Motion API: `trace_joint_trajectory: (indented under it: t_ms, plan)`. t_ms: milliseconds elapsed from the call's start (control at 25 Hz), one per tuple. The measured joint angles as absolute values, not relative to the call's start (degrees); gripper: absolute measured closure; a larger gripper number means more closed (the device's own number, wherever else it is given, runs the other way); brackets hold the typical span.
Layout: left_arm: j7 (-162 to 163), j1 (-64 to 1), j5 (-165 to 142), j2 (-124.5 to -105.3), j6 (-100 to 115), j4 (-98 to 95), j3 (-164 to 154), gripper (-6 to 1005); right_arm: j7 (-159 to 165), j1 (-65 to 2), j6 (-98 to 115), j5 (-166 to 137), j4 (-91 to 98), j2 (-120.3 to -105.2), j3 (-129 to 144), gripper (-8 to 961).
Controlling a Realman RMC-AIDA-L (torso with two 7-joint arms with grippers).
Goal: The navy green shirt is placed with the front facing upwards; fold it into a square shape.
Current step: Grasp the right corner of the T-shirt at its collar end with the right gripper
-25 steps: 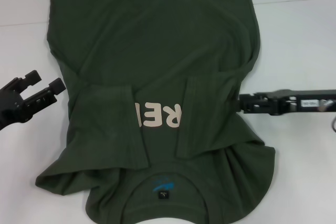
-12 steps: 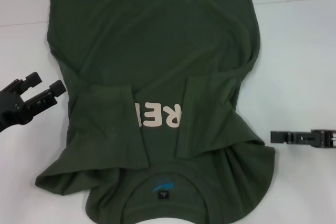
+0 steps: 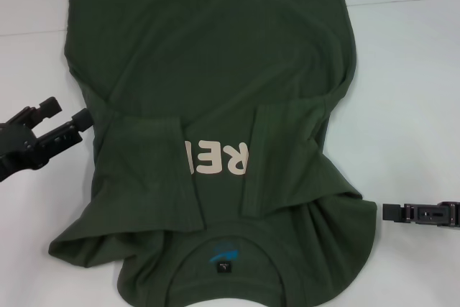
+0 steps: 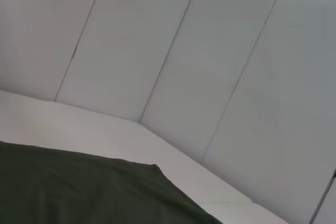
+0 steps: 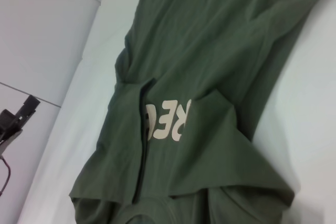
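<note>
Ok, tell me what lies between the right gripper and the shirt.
Nothing: in the head view only a short stretch of bare white table separates the right gripper from the shirt edge. The jaws touch no cloth.

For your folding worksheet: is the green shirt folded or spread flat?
Partly folded: the navy green shirt has both sleeves turned inward over the chest, hiding part of the lettering.
</note>
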State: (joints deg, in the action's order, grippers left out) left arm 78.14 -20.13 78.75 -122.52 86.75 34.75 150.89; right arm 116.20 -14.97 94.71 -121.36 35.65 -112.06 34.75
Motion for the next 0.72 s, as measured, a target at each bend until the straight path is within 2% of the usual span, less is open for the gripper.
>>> trace_joint_trajectory:
  t_ms: [720]
  plan:
    - [77.9, -19.9, 78.7, -122.51, 86.6, 35.0, 151.0, 92, 115.2, -18.2, 88.6, -122.0, 29.6, -113.48, 35.0, 265]
